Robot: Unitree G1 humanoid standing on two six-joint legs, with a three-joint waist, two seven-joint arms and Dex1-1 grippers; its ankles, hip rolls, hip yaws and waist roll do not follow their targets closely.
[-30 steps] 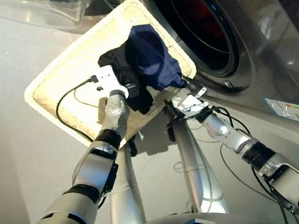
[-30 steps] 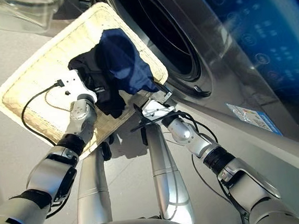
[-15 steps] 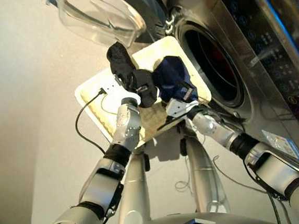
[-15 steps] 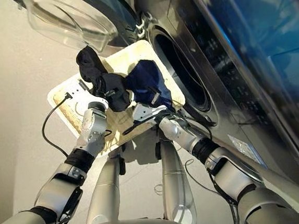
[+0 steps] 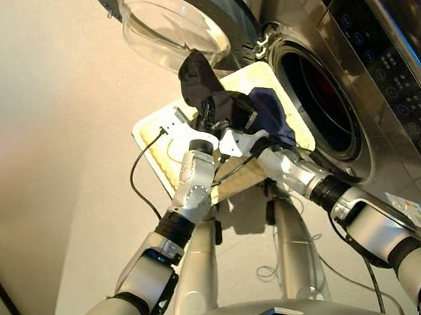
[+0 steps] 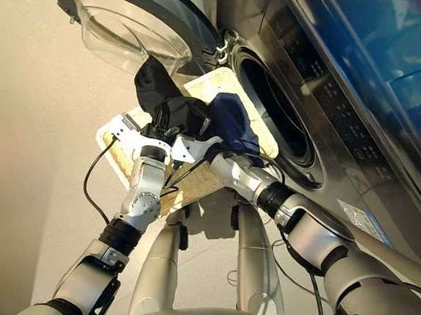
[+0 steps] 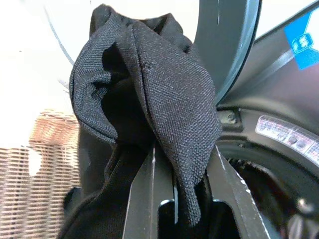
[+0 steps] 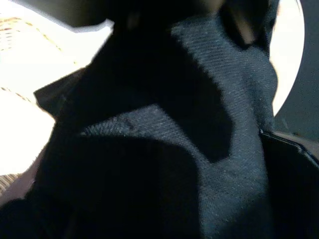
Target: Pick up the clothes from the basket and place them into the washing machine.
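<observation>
A black garment (image 5: 202, 81) hangs bunched from my left gripper (image 5: 208, 118), which is shut on it above the cream wicker basket (image 5: 152, 135). In the left wrist view the black cloth (image 7: 164, 94) is pinched between the fingers (image 7: 143, 199). Close beside it, my right gripper (image 5: 232, 135) is taking hold of the same garment, while the navy one lies in the basket; black cloth (image 8: 199, 149) fills the right wrist view. The washing machine's drum hole (image 5: 322, 102) is open just to the right, with a reddish patch inside.
The clear glass porthole door (image 5: 173, 22) stands swung open above and behind the two grippers. The machine's dark front with its control panel (image 5: 383, 61) runs along the right. A black cable (image 5: 140, 180) loops off my left wrist over the pale floor.
The camera has tilted up. Both grippers are now at the same garment, the black one lifted clear. The right gripper has closed in on the left one.
</observation>
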